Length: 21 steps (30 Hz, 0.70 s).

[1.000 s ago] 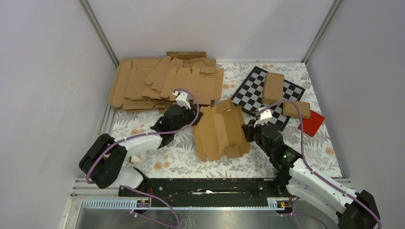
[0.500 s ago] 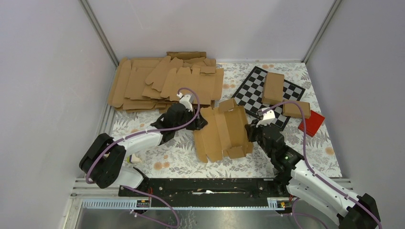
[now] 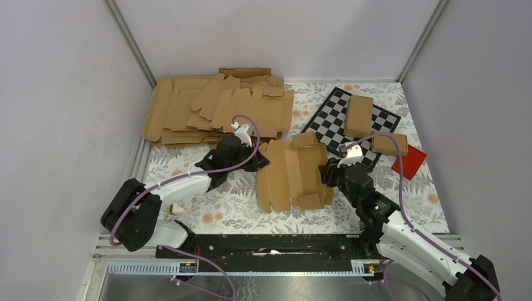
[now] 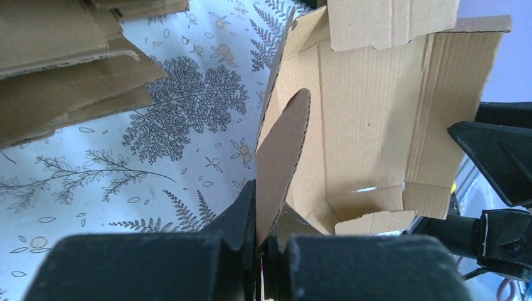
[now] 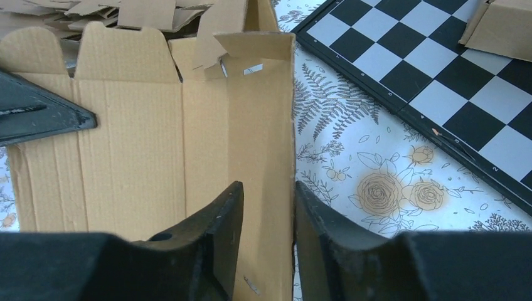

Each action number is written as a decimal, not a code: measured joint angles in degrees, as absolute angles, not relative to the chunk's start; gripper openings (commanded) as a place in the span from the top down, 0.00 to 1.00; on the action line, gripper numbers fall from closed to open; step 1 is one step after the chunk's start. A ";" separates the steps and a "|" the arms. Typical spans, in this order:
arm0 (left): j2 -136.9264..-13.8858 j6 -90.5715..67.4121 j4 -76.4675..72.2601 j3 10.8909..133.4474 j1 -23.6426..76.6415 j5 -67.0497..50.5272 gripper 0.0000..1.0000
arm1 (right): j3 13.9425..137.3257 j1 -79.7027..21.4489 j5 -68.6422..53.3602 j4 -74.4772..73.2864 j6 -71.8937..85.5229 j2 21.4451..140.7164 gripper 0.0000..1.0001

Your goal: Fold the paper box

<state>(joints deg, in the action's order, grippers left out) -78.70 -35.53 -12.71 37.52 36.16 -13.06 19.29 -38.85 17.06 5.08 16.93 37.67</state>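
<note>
The paper box (image 3: 292,175) lies half unfolded in the middle of the floral table, its side walls raised. My left gripper (image 3: 258,160) is at the box's left edge. In the left wrist view this gripper (image 4: 266,216) is shut on a rounded flap (image 4: 282,150) standing on edge. My right gripper (image 3: 327,172) is at the box's right side. In the right wrist view it (image 5: 266,194) is open, and the box's upright right wall (image 5: 263,113) stands between the fingers, close to the right finger (image 5: 313,213).
A pile of flat brown blanks (image 3: 213,106) fills the back left. A chessboard (image 3: 332,122) at the back right carries two folded cartons (image 3: 359,114) (image 3: 389,143), with a red block (image 3: 409,161) beside it. Grey walls enclose the table.
The left gripper opened, moved right and shut on the box's left flap. The right gripper has opened around the right wall. The box shifted slightly to the right.
</note>
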 measured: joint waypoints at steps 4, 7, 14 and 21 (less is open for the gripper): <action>-75.55 -33.47 -12.05 37.52 36.23 -11.27 1.00 | 19.29 -38.85 16.93 4.71 18.87 38.89 0.29; -71.53 -31.31 -12.12 37.52 36.23 -9.45 1.00 | 19.00 -38.85 16.84 4.12 20.73 40.66 0.08; -67.75 -25.32 -12.38 38.28 40.75 -3.95 1.00 | 18.72 -38.85 17.45 2.94 21.43 43.29 0.00; -64.07 -17.34 -15.66 37.23 50.83 6.57 1.00 | 22.39 -38.61 18.39 1.93 19.62 43.75 0.00</action>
